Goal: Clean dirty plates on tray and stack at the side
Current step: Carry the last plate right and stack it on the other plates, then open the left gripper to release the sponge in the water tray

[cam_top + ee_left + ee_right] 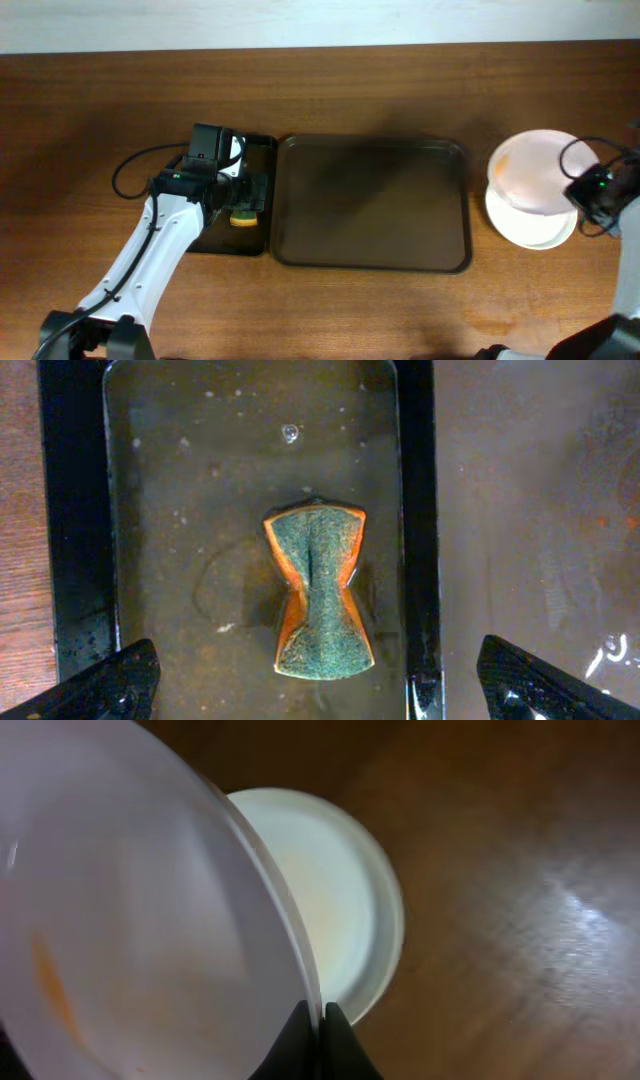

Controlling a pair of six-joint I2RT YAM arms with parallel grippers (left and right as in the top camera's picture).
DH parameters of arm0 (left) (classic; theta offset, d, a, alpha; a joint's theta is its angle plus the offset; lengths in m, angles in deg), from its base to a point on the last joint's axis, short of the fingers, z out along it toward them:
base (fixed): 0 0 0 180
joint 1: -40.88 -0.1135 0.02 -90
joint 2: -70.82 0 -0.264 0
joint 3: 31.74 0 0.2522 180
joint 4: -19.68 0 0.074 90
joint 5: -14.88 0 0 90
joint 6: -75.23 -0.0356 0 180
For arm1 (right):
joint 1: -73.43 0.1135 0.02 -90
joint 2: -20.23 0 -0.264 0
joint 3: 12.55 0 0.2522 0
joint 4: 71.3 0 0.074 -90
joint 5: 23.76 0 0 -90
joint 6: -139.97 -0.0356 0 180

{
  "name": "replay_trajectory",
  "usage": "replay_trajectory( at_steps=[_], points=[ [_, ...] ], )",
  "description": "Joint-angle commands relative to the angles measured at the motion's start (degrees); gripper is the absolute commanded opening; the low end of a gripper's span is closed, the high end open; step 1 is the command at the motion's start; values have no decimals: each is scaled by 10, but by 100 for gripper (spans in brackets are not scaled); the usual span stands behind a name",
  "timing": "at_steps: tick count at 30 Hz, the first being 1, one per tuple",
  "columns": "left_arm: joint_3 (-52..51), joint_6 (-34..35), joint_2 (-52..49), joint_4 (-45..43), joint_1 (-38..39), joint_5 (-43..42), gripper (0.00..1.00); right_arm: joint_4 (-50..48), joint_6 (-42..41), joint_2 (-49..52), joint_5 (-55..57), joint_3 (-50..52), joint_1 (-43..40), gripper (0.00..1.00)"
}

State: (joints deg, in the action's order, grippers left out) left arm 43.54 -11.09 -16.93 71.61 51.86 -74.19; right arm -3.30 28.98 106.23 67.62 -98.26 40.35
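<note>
My right gripper (320, 1020) is shut on the rim of a white plate (535, 170) with orange smears (130, 920), held tilted above another white plate (530, 225) on the table at the right (345, 910). The brown tray (372, 203) in the middle holds no plates. My left gripper (320, 690) is open above a small black water tray (255, 160), over an orange and green sponge (320, 590) that lies in the water (243, 215).
The black water tray's raised edges (418, 510) flank the sponge. A black cable (135, 165) on the left arm loops out in the air to its left. The table's far edge (320, 48) meets a white wall.
</note>
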Motion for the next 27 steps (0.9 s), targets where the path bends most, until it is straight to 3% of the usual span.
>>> replay_trajectory(
  at_steps=[1,2,5,7,10,11,12,16,20,24,27],
  points=[
    [4,2,5,1,0,3,100,0,-5,32,-7,5,-23,5],
    [4,2,5,2,0,3,100,0,-5,38,-7,5,-24,5],
    [4,2,5,3,0,4,100,-2,-5,52,-8,5,-25,57],
    [4,2,5,3,0,4,100,5,7,52,-46,5,-24,67],
    [4,1,5,5,0,4,100,17,127,52,-204,5,-5,74],
    [4,2,5,4,-1,4,100,23,187,52,-235,5,28,81],
    [4,9,6,4,-6,6,100,28,211,51,-235,5,57,98],
    [5,40,6,27,-62,3,100,24,235,50,-182,5,214,99],
    [5,40,6,96,-83,-10,100,24,181,50,-97,5,342,98],
    [2,31,33,132,-83,-16,100,48,145,1,-97,6,387,98],
    [-40,31,122,117,-83,-16,100,23,144,-85,-97,42,399,98]
  ],
)
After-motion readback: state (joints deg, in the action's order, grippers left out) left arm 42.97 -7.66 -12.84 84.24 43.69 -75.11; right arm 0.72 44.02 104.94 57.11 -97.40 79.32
